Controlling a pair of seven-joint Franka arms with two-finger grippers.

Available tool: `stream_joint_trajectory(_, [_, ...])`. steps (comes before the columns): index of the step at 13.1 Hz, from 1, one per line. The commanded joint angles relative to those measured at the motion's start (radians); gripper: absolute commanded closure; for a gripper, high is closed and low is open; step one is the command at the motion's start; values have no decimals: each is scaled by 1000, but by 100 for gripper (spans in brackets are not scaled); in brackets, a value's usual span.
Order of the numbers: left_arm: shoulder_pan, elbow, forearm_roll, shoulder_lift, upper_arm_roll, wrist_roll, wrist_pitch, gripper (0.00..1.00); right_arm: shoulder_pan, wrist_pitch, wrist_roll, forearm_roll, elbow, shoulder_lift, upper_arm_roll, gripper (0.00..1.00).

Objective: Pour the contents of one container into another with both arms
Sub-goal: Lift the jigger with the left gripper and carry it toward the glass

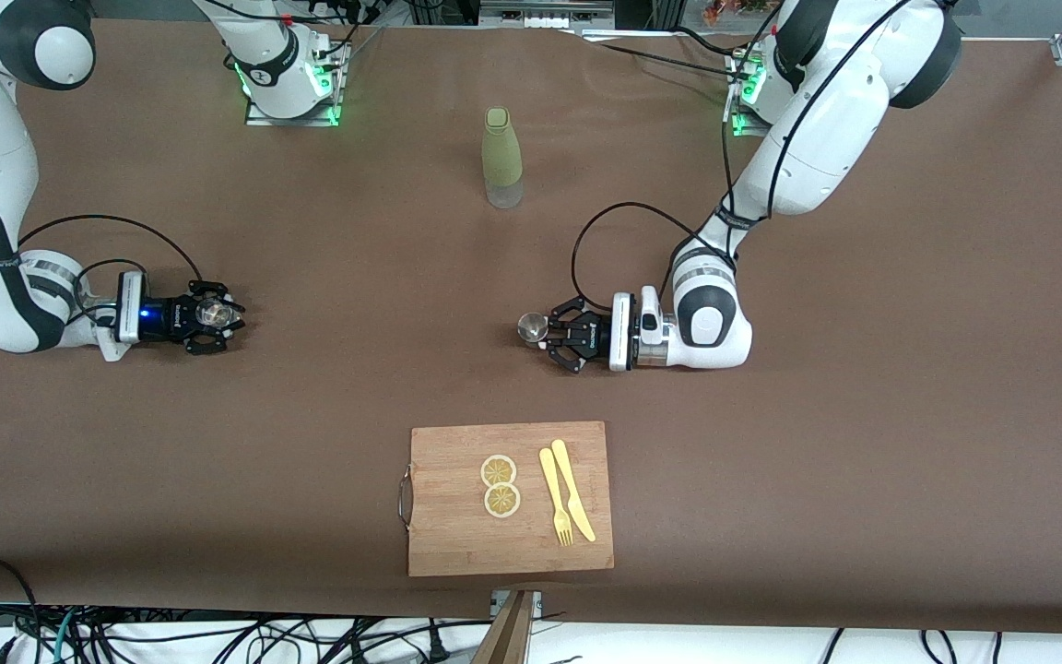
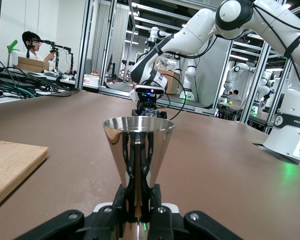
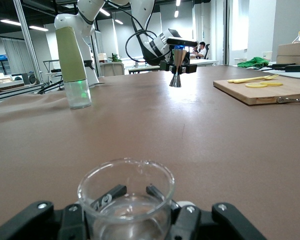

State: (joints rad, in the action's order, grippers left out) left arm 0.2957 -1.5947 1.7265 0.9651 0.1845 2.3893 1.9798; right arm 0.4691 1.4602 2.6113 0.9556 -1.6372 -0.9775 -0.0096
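At the table's near edge, working away from the front camera:

Cutting board: wooden, lying flat, its near side close to the table's near edge, about midway along it. Metal handle on the side toward the right arm's end.
On the board: two lemon slices touching each other; a yellow fork and yellow knife side by side next to them.
Open room, near: bare brown table runs from both short sides of the board out to both ends.
Left gripper: low over mid-table, farther from the front camera than the board, fingers pinching the jigger at its narrow waist.
Jigger: silvery, upright in the left wrist view, wide mouth up.
Right gripper: low near the right arm's end of the table, fingers part open around the glass cup.
Glass cup: clear, short, round, rim up; whether its base touches the table cannot be told.
Open room, middle: wide bare stretch between the two grippers, which are well apart.
Green bottle: upright, alone, toward the edge where the bases stand, between the two bases.
Open room, ends: the corners at the left arm's end are bare tabletop.
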Motion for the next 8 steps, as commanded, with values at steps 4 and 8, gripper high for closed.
stream_joint_trajectory(4, [39,59,45,35,1,7,44,100,-18,-20,-42,17,-23,43,8,78])
stream_joint_trajectory(8, [59,94,45,58,3,-1,48,100,-99,-14,-105,32,-87,169,8,78])
